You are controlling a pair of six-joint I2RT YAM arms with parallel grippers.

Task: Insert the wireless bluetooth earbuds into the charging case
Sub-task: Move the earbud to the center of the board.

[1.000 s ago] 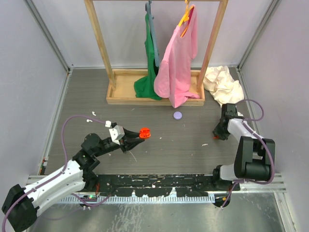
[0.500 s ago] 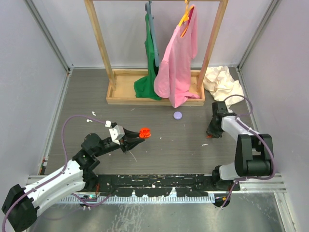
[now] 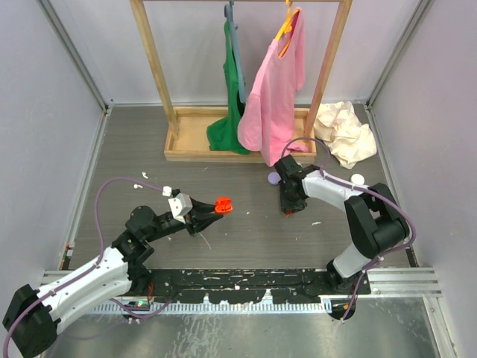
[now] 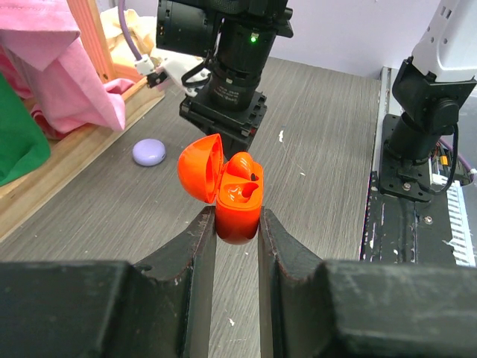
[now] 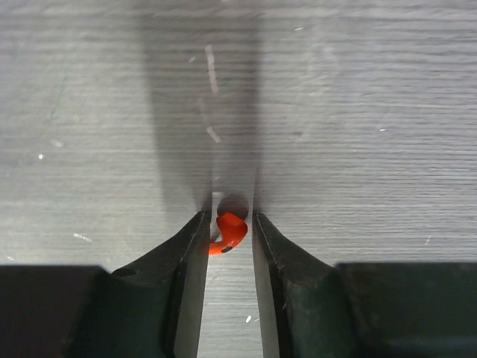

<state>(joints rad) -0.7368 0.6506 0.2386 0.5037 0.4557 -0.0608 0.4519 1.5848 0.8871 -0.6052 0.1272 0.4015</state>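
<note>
Two grippers, only the left loaded | left gripper (image 4: 237, 218) clamps the orange charging case (image 4: 240, 201) (lid hinged open) above the grey worktop (image 4: 320, 149) | right gripper (image 5: 228, 218) open around an orange earbud (image 5: 228, 230) on the worktop, near a lilac disc (image 3: 274, 178) | case and earbud well apart

Wooden clothes rack (image 3: 194, 156) with green garment (image 3: 223, 134) and pink shirt (image 3: 272, 104); cream cloth heap (image 3: 343, 130) just beside it; lilac disc (image 4: 150, 152) nearby

charging case (image 4: 238, 198): orange, lid open, upright, in left claw (image 4: 236, 220) | earbud (image 5: 228, 231): orange, on worktop between open fingers of right claw (image 5: 229, 218)
</note>
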